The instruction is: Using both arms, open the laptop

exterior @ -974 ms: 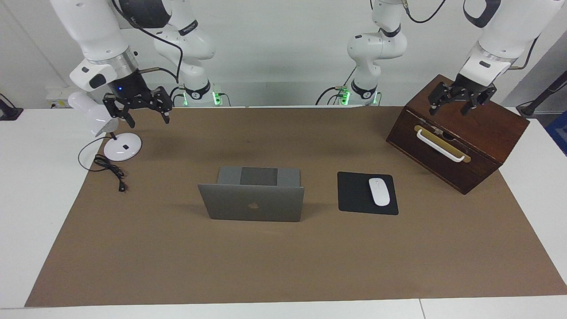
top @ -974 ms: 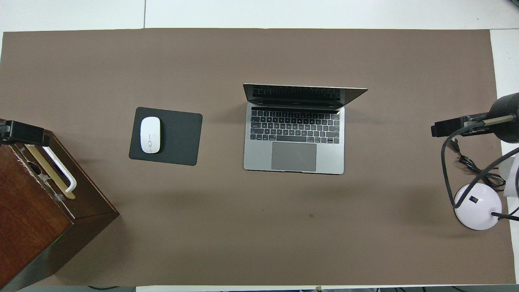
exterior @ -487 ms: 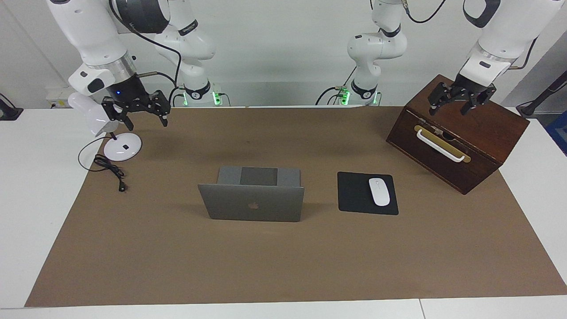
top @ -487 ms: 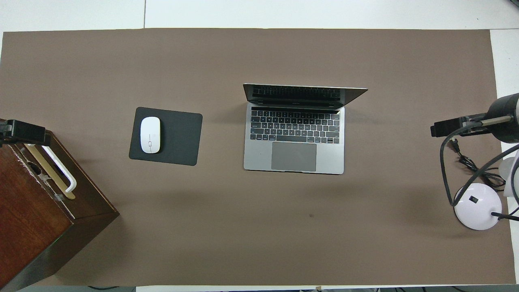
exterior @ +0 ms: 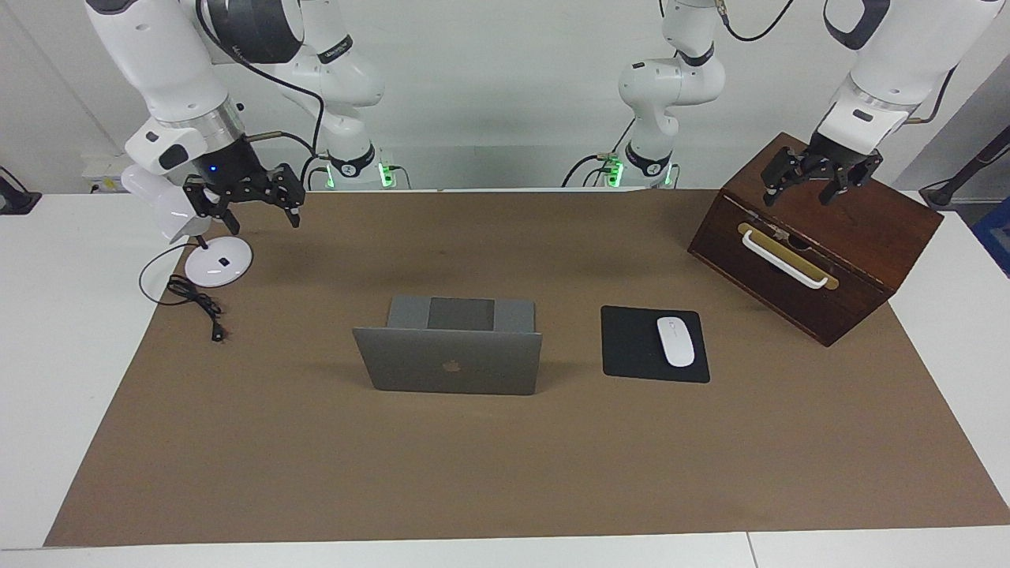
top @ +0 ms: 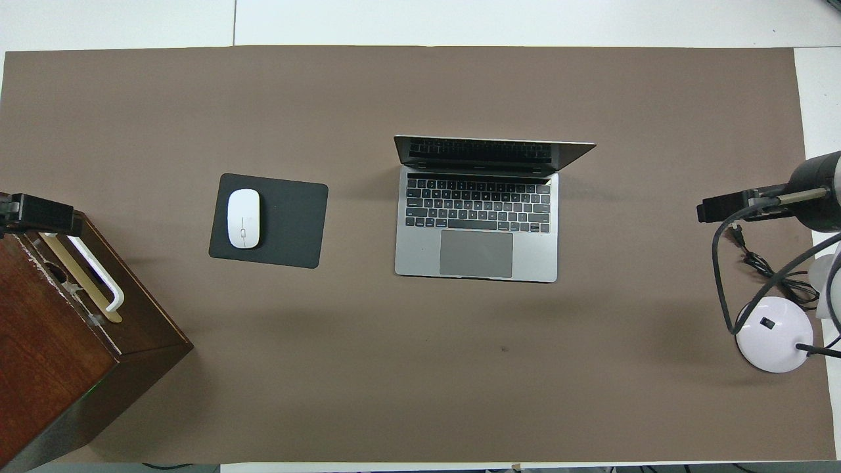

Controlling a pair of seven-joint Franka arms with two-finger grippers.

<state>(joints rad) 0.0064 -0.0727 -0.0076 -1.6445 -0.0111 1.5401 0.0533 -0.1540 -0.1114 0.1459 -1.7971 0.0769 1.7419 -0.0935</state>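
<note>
Laptop (exterior: 450, 361) lid up, well apart from our jaws; right gripper (exterior: 254, 207) has edged back, left gripper (exterior: 800, 186) unmoved, both open, empty.

Both arms are raised at their own ends of the bench, wrists angled downward. The left hand (exterior: 813, 183) hangs with fingers spread apart, holding nothing. The right hand (exterior: 261, 205) hangs likewise, its fingers spread and empty
</note>
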